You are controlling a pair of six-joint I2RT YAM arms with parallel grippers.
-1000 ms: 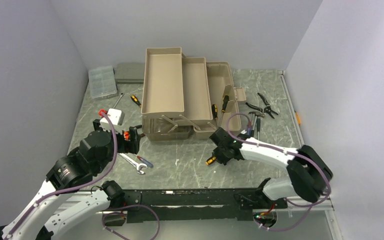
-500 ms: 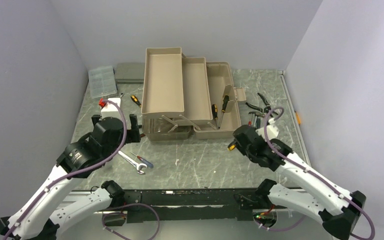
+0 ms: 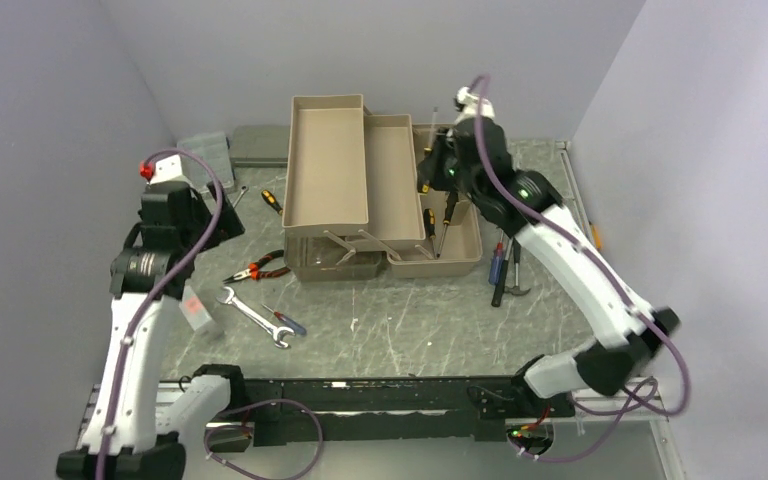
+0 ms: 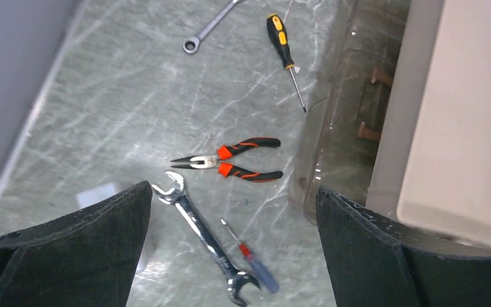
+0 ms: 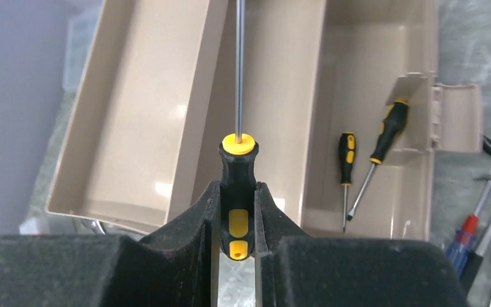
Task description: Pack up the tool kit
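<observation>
Stowing step: right fingers (image 5: 201, 220) clamp a screwdriver (image 5: 238, 185) above the toolbox (image 3: 328, 160), upper centre; likely next, lower and release; left fingers (image 4: 89, 243) gape over pliers (image 4: 236, 160).

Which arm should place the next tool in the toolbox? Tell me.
Right. The right gripper is shut on a black-and-yellow screwdriver above the open toolbox; the left gripper is open and empty.
</observation>
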